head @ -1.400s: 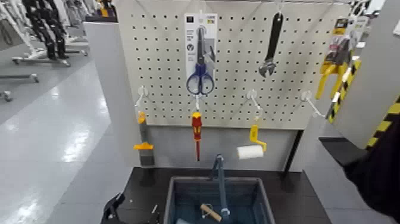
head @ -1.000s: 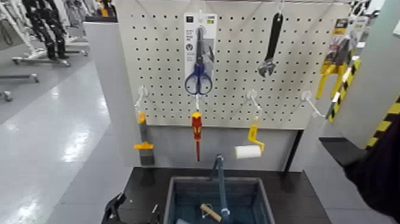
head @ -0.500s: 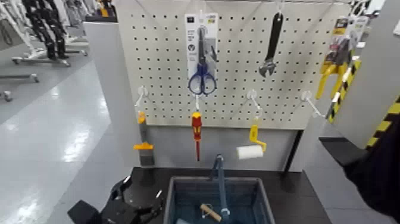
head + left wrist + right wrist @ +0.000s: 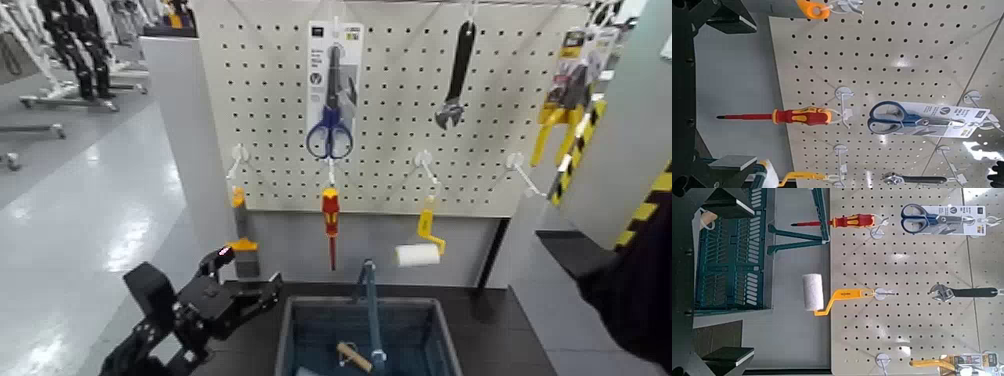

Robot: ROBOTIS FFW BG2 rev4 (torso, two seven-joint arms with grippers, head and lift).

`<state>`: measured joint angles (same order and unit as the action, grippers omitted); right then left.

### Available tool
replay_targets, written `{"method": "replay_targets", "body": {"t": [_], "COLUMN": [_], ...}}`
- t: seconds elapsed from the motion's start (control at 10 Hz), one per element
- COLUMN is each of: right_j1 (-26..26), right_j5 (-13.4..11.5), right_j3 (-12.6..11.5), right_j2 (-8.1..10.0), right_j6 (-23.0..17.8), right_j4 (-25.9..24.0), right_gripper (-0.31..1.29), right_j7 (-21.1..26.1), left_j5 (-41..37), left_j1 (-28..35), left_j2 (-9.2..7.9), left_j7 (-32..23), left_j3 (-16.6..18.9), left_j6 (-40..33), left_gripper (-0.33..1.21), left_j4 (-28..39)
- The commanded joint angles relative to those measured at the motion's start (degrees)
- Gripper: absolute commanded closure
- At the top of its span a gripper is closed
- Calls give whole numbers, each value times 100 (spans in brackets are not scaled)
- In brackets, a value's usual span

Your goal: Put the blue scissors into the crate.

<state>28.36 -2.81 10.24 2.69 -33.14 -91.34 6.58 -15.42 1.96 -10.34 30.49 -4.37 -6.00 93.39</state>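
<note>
Hanging on the white pegboard (image 4: pixel 400 110) are six tools that I can count, left to right: one orange-handled scraper (image 4: pixel 240 238) low at the board's left edge, one pair of blue scissors (image 4: pixel 331 90) on its tall white card high up, one red-and-yellow screwdriver (image 4: pixel 330 222) directly below the scissors with its tip pointing down, one yellow-handled paint roller (image 4: pixel 422 245) on the lower row, one black wrench (image 4: pixel 455 75) on the upper row, and one yellow-and-black packaged tool (image 4: pixel 562 95) at the far right edge. The scissors are on their hook, handles low, well above the crate and touched by nothing. Low on the left, the left hand (image 4: pixel 262 291) is raised just beside the crate's left rim, over the dark tabletop (image 4: pixel 255 320), its two fingers apart and holding nothing. One crate (image 4: pixel 290 335) sits on the tabletop below the board, its single blue handle bar (image 4: pixel 370 310) upright in the middle, and one small pale wooden piece (image 4: pixel 353 355) lies inside it. The right hand's fingers are apart, though the hand is outside the head view and only its wrist camera's outlook over the board and crate shows.
</note>
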Motion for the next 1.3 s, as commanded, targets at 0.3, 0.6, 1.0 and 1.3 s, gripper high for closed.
{"method": "replay_targets", "body": {"t": [0.3,0.6,1.0,1.3], "right_j1": [-32,-76,-111,-155], "right_j5": [0,0,0,9], "right_j3": [-4,14,5,-4], "right_j2": [-15,-6,3,12], "right_j6": [0,-9,-18,-35], "right_j4": [20,37,64,99], "right_gripper": [8,8,8,8], "right_j7": [-34,-61,-96,-149], "left_j5": [-392,-453,-489,-585], "left_j1": [-1004,-1663,-2454,-3272], "left_j2": [-179,-250,-285,-250], "left_j7": [625,889,1117,1399], "left_j3": [-82,-337,-583,-785], "left_j6": [775,881,872,626], "left_gripper": [14,14,14,14], "left_j4": [-93,-313,-735,-1402]}}
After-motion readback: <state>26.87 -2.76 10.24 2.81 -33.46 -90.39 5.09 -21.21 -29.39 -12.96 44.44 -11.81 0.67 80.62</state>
